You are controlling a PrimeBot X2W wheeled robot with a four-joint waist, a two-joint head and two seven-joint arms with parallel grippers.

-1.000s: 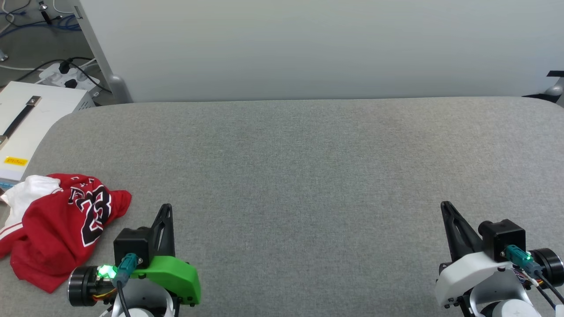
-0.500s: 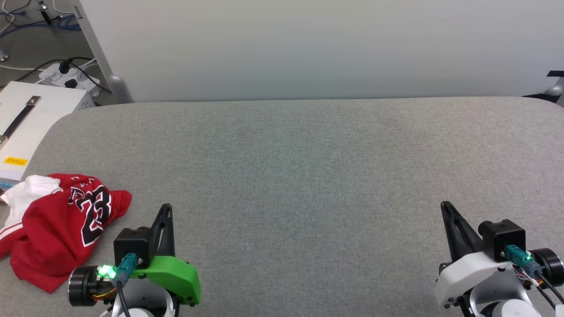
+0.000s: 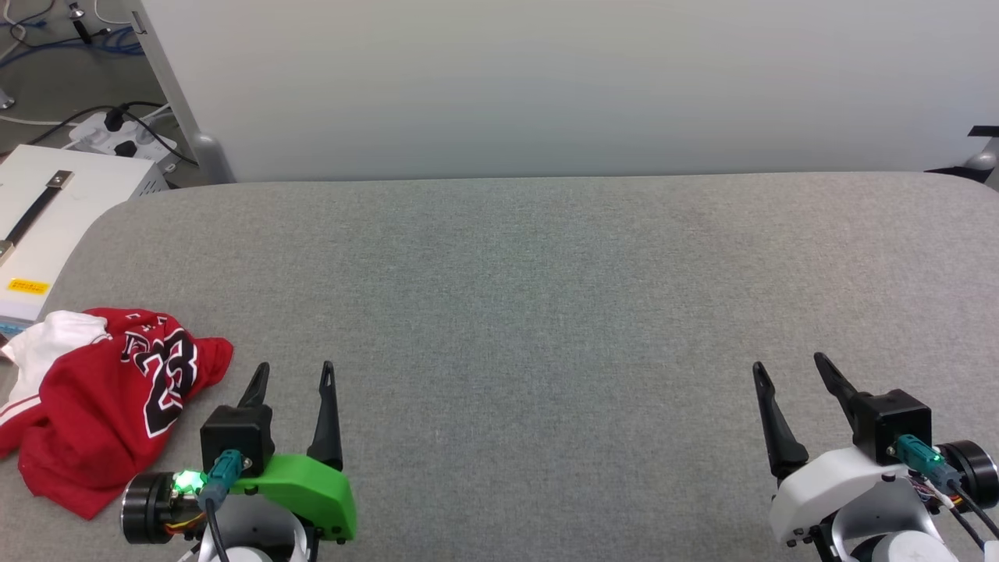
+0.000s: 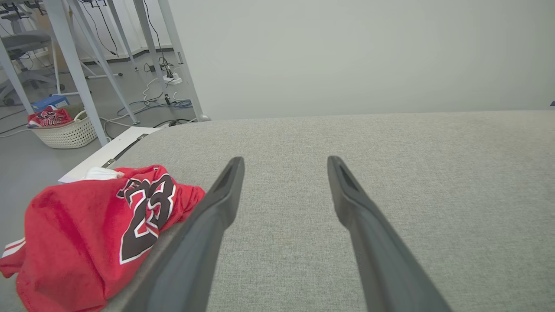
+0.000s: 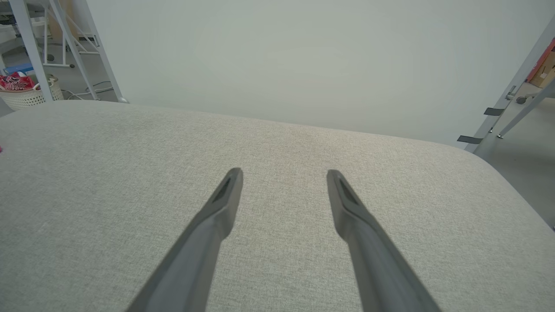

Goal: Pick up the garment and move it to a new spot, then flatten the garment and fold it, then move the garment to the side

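Where the grey fabric-covered table point(image 3: 531, 257) rounds off at its left end, a white box point(image 3: 55, 211) with a small yellow label sits just beyond the edge. A power strip point(image 3: 117, 136) with black plugs lies on the floor farther back. The left wrist view also shows a white woven basket point(image 4: 65, 132) on the floor out there, with red cloth in it.

Next comes the garment point(image 3: 109, 406), a red shirt bunched in a crumpled heap at the table's near left edge. 1 white sleeve pokes out at its far left, and the black, white-outlined number 23 faces up across the folds.

Just right of the heap is the left gripper point(image 3: 295, 365). Its 2 dark fingers are spread apart over bare fabric, near the shirt's right edge but not gripping it.

A pale partition point(image 3: 546, 86) stands behind the table. At the lower right, well apart from the shirt, the right gripper point(image 3: 788, 361) also has its 2 fingers spread wide, with only grey fabric showing between them.
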